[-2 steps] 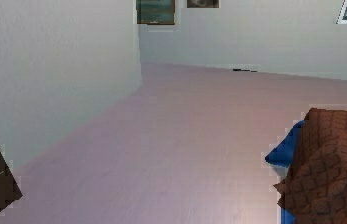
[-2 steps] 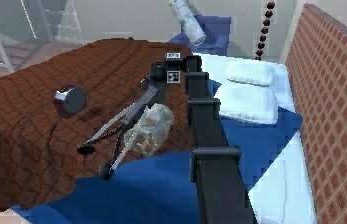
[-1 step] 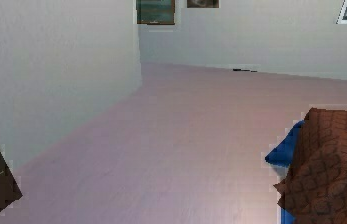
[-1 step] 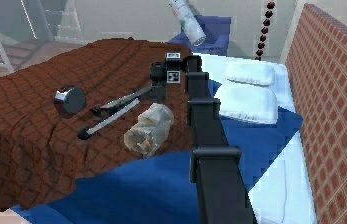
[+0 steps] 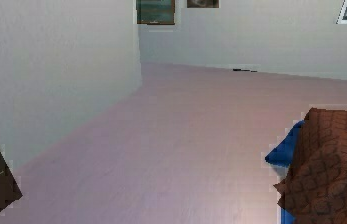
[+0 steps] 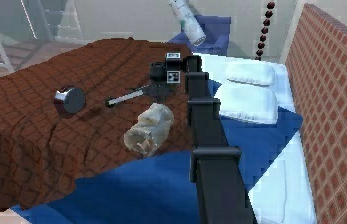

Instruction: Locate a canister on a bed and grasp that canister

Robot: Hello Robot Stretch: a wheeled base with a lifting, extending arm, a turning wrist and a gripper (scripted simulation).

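The search looks finished and the reach is the step in hand. The bed (image 6: 131, 188) lies alongside the robot and the arm (image 6: 213, 150) stretches out across it.

Towards the bed's foot end, a round metal thing (image 6: 69, 99), which I take for the canister, rests on the brown blanket (image 6: 26, 140). To its right is the gripper's own slim grey finger. Next comes a pale, crumpled-looking thing. It lies near the middle of the bed, by the blanket's edge where the blue sheet begins.

The gripper (image 6: 159, 86) stands just past that pale thing, towards the bed's far side, with the blanket at and behind it. So I cannot tell whether it holds or touches anything, nor how its fingers stand. To the right, white pillows (image 6: 243, 90) sit at the head end against the patterned headboard (image 6: 331, 90).

As I judge it, the next move calls for bringing the gripper left and onto the round metal canister. It needs care, as a rounded thing on soft bedding may roll or sink away.
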